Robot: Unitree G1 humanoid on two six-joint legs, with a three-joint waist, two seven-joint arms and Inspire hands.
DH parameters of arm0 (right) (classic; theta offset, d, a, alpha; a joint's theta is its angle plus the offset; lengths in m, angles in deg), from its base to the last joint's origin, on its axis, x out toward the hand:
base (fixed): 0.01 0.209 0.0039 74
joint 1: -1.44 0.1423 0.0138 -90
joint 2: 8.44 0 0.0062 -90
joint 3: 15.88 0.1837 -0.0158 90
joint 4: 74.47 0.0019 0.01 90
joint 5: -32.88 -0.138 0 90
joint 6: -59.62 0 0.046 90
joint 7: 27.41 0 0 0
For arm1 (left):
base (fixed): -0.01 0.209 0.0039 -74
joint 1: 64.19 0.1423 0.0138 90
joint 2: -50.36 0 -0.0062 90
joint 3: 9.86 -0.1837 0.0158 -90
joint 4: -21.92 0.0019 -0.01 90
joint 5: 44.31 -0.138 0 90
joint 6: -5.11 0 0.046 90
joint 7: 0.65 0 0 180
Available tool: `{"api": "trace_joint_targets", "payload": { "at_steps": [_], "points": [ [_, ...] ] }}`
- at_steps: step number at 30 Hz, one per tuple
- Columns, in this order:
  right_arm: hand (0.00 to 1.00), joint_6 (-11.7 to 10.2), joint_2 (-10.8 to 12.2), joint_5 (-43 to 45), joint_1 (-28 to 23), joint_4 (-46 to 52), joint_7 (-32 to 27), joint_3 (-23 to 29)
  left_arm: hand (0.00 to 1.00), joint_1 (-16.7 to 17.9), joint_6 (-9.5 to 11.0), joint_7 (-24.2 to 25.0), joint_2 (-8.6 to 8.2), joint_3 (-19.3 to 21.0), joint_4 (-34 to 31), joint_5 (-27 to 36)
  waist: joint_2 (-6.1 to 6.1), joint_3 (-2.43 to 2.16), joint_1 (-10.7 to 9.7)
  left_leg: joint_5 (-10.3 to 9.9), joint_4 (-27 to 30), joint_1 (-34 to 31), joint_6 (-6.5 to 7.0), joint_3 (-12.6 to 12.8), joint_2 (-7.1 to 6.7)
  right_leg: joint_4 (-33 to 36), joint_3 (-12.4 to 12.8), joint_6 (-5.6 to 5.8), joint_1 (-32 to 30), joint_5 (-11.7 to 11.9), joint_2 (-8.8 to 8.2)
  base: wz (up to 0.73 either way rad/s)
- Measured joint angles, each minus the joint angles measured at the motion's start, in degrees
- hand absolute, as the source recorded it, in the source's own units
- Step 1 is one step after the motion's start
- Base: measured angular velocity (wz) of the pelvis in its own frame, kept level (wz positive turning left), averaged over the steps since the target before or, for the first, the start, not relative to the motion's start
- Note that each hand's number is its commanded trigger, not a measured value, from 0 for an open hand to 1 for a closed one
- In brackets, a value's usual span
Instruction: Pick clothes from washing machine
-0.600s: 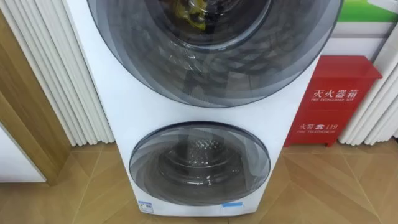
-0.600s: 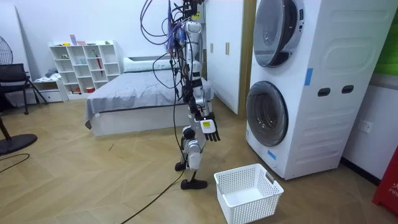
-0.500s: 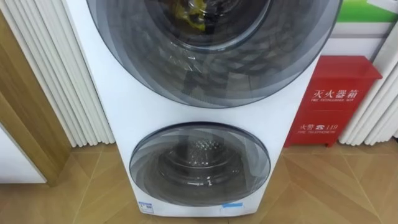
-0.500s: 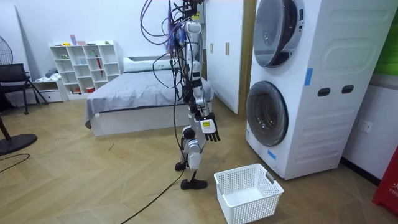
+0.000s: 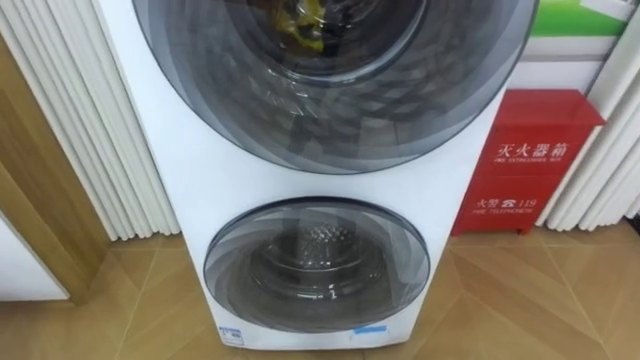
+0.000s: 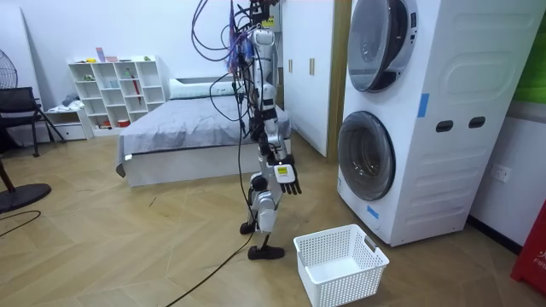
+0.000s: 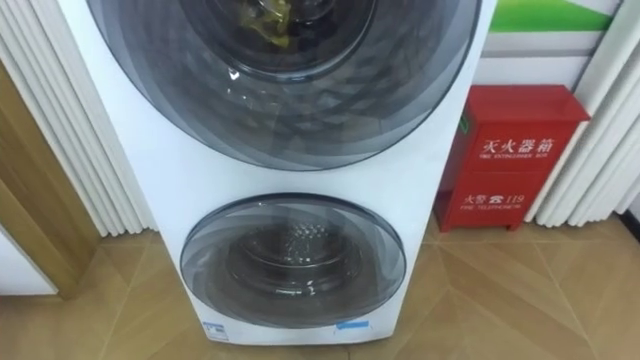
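Standing before the washing machine point(image 6: 426, 128), right hand point(image 6: 288, 176) hanging, seemingly relaxed.

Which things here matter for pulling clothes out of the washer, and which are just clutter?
Job: washing machine, yellow clothes behind its upper door, white basket on the floor.
Clutter: red box, bed, shelf, chair.

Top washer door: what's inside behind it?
Through the tinted door, a yellow bundle, probably clothes, shows inside. The dark glass hides how much more lies there.
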Motion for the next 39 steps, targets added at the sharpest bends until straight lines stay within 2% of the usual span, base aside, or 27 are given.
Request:
{"api": "trace_joint_targets", "payload": {
  "at_steps": [2, 5, 6, 7, 9, 13, 15, 17, 19, 21, 25, 31, 35, 37, 39],
  "points": [
    [0.0, 0.7, -0.2, -1.0, -0.2, 4.6, -1.6, 1.0, 0.0, 0.2, 0.0, 0.3, -0.02, 0.4, -0.4, -0.2, 0.02, 0.13, 0.0, 0.0, 0.1, 0.0, 0.01, 0.3, 0.0, 0.1, 0.2, 0.0, -0.2, 0.0, -0.02, -0.08],
    [0.0, 1.4, -0.2, -1.2, -0.1, 19.2, -4.4, 2.4, 0.0, 0.1, 0.2, 0.7, 0.28, 0.5, -0.8, -0.7, -0.17, 0.28, 0.0, 0.0, 0.3, -0.1, 0.01, 0.3, -0.02, 0.2, 0.5, 0.0, -0.4, 0.0, -0.04, -0.05],
    [0.0, 1.4, -0.3, -1.2, 0.2, 27.8, -5.3, 2.4, 0.0, 0.3, 0.2, 1.0, 0.38, 0.9, -1.0, -0.6, -0.17, 0.3, 0.0, 0.0, 0.3, 0.0, 0.02, 0.5, -0.02, 0.1, 0.7, -0.02, -0.3, 0.0, 0.0, -0.04],
    [0.0, 0.5, -0.7, -1.2, 1.6, 33.7, -5.4, 2.6, 0.0, 0.5, 0.2, 1.3, 0.59, 1.0, -0.9, -0.6, -0.52, 0.38, -0.1, 0.0, 0.4, 0.2, 0.02, 0.5, -0.03, 0.1, 0.7, -0.04, 0.0, 0.0, 0.01, 0.0],
    [0.0, -0.6, -1.5, -1.2, 3.3, 40.7, -6.0, 3.4, 0.0, 1.0, 0.2, 1.6, 0.96, 0.9, -1.3, -0.6, -0.54, 0.23, 0.3, 0.0, 0.4, 1.0, 0.02, 0.3, -0.03, 0.0, 0.6, -0.04, 0.2, 0.0, 0.04, 0.05],
    [0.0, -0.5, -2.9, -1.2, 7.3, 54.8, -9.0, 4.8, 0.0, 2.3, -0.6, 1.8, 1.95, 1.2, -2.0, -1.0, -1.44, 0.15, 0.4, 0.0, 0.5, 0.0, 0.02, 0.0, -0.04, 0.1, 0.3, -0.04, -0.2, 0.0, -0.02, 0.03],
    [0.0, -0.4, -3.9, -0.8, 8.4, 58.5, -10.4, 4.8, 0.0, 2.7, -1.4, 1.7, 2.44, 1.6, -2.8, -3.0, -1.8, 0.04, 0.4, 0.0, 0.5, 0.0, 0.02, -0.2, -0.03, 0.1, 0.1, -0.04, -0.2, 0.0, -0.02, 0.06],
    [0.0, -0.2, -4.7, 0.2, 9.4, 60.5, -10.9, 4.8, 0.0, 3.1, -1.8, 1.6, 2.62, 2.2, -2.9, -3.7, -1.99, 0.0, 0.9, 0.0, 0.4, 0.1, 0.02, -0.3, -0.02, 0.1, 0.1, -0.04, -0.1, 0.0, -0.01, 0.0],
    [0.0, 1.4, -6.7, 1.5, 10.7, 64.6, -11.7, 5.0, 0.0, 3.3, -2.1, 1.4, 2.73, 2.3, -2.9, -3.8, -2.15, -0.03, 1.3, 0.0, 0.4, -0.1, 0.03, -0.3, -0.08, 0.1, 0.1, -0.04, -0.3, 0.0, -0.05, -0.02],
    [0.0, 1.5, -7.9, 1.7, 12.9, 65.7, -12.1, 5.4, 0.0, 3.5, -2.6, 1.4, 2.93, 2.4, -2.9, -4.7, -2.23, 0.0, 1.3, 0.0, 0.3, -0.1, 0.03, -0.5, -0.08, 0.1, 0.1, -0.04, -0.3, 0.0, -0.05, 0.02],
    [0.0, 1.6, -8.8, 3.4, 19.1, 66.2, -14.8, 8.3, 0.0, 3.5, -3.3, 1.2, 2.8, 3.3, -3.1, -6.8, -2.65, 0.07, 1.5, 0.0, 0.3, -0.1, 0.03, -1.1, -0.06, 0.0, -0.2, -0.04, -0.2, 0.0, 0.02, 0.05],
    [0.0, 1.6, -10.8, 3.9, 24.4, 68.3, -17.3, 8.7, 0.0, 3.7, -3.9, 0.3, 3.1, 3.2, -4.0, -7.9, -3.53, 0.01, 2.3, 0.0, 0.3, -0.3, 0.03, -1.8, -0.01, 0.1, -0.3, -0.04, -0.2, 0.0, 0.1, 0.05],
    [0.0, 1.6, -12.4, 3.9, 26.1, 68.3, -18.3, 8.7, 0.0, 3.7, -4.2, 0.4, 3.84, 3.3, -4.0, -9.8, -4.6, -0.11, 3.2, 0.0, 0.3, -0.4, 0.03, -1.9, -0.01, 0.0, -0.4, -0.04, -0.3, 0.0, 0.11, 0.0],
    [0.0, 2.2, -13.7, 3.9, 26.6, 68.3, -18.4, 8.7, 0.0, 3.7, -4.5, 0.5, 4.26, 3.3, -4.2, -10.3, -5.1, -0.35, 3.3, 0.0, 0.3, -0.4, 0.03, -2.3, -0.03, 0.1, -0.3, -0.04, -0.2, 0.0, 0.08, 0.07],
    [0.0, 2.3, -13.8, 3.9, 27.6, 68.3, -18.9, 8.7, 0.0, 3.8, -4.9, 0.6, 4.51, 3.2, -4.1, -11.0, -5.35, -0.33, 3.3, 0.0, 0.3, -0.4, 0.03, -2.9, -0.06, 0.1, -0.4, -0.04, -0.2, 0.0, 0.09, 0.02]
  ]
}}
